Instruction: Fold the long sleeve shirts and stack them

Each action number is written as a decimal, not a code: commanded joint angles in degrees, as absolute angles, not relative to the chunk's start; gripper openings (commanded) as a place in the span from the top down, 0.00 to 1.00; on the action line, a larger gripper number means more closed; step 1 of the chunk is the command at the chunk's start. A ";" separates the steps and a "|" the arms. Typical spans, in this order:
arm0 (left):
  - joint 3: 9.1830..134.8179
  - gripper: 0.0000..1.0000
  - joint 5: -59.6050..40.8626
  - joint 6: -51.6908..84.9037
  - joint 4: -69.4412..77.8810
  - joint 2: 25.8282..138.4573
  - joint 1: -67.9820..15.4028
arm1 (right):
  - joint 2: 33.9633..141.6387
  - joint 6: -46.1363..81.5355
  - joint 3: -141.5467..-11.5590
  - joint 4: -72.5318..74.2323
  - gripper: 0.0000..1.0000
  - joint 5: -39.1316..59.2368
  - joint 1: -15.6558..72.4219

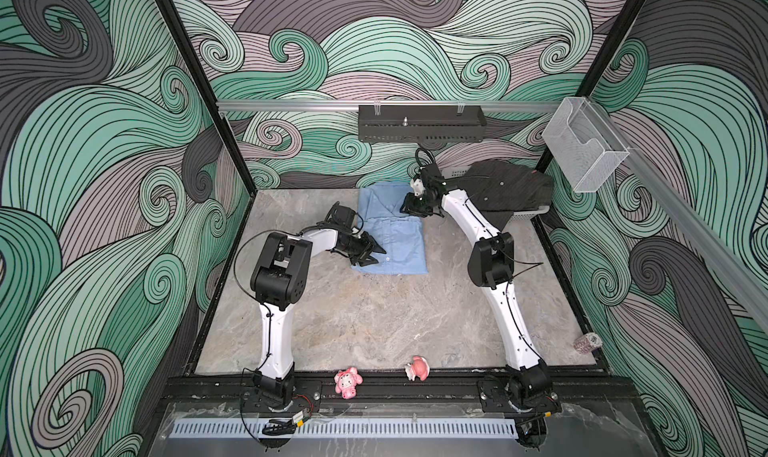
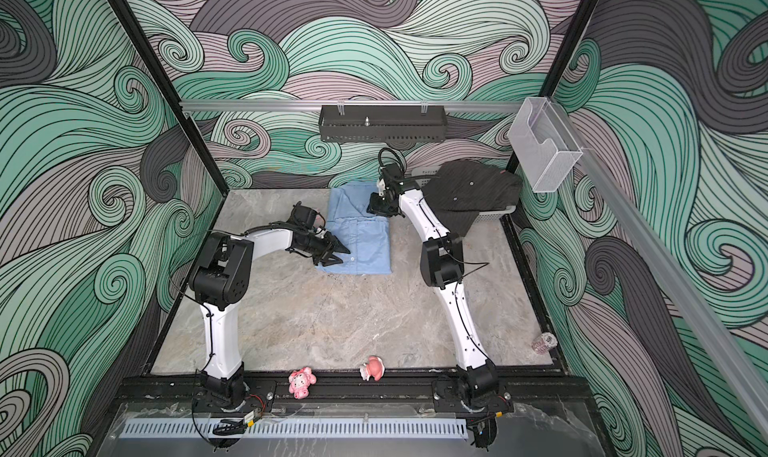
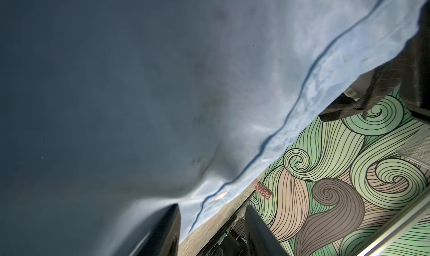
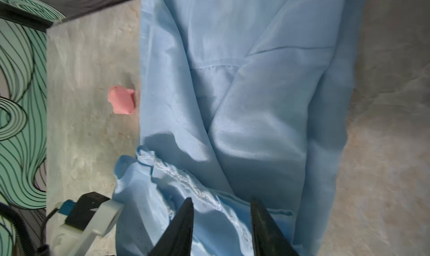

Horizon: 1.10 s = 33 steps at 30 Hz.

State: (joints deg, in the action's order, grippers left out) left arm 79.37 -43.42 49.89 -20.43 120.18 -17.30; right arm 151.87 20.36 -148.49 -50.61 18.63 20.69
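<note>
Light blue shirt (image 1: pixel 392 234) (image 2: pixel 360 243) lies folded into a narrow rectangle on the counter (image 1: pixel 374 322), toward the back, approx. centre. Collar end is by the rear wall, hem end toward my bases, button strip up w/ pale buttons showing.

My left claw (image 1: pixel 380 257) (image 2: pixel 345 257) reaches in from the shirt's left edge, low over the hem half, tips pointing across the cloth. Its 2 fingers (image 3: pixel 171 222) are spread. In the left wrist view the cloth's edge, bare counter & wall show btwn them, and I see no cloth pinched. Blue cloth fills most of that view, v. close & blurred.

My right claw (image 1: pixel 415 207) (image 2: pixel 382 207) points down at the shirt's right edge, near the collar end. In the right wrist view its 2 fingers (image 4: pixel 186 220) are also spread, w/ a stitched seam of blue cloth btwn them. Can't tell if the tips touch the cloth.

Dark pinstriped shirt (image 1: pixel 507 189) (image 2: pixel 473 189) is draped over a white basket (image 1: pixel 527 215) in the back right corner, behind my right arm, 1 flap hanging over the basket's front. It's apart from the blue one, not stacked.

A small pink thing (image 4: pixel 121 102) sits on the counter just beside the blue shirt's edge. A pink toy (image 1: pixel 348 382) & a pink-and-white toy (image 1: pixel 417 367) lie at the front edge, btwn my 2 bases.
</note>
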 commanded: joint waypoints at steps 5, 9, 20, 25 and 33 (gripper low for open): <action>79.07 0.53 -39.92 38.51 -32.19 121.69 -16.39 | 155.83 21.31 -148.95 -58.17 0.57 17.09 22.49; 79.09 0.53 -36.02 34.13 -37.43 120.26 -14.92 | 151.47 22.47 -138.62 -59.15 0.58 16.48 23.26; 75.46 0.50 -31.66 29.85 -42.40 109.67 -10.39 | 126.45 28.36 -95.28 -44.44 0.58 15.38 33.05; 73.20 0.47 -33.60 26.74 -42.64 100.26 -7.44 | 115.58 31.25 -83.90 -39.42 0.57 14.38 38.12; 64.05 0.43 -36.97 27.41 -39.71 84.54 -4.82 | 103.79 24.23 -84.58 -41.37 0.49 5.49 36.71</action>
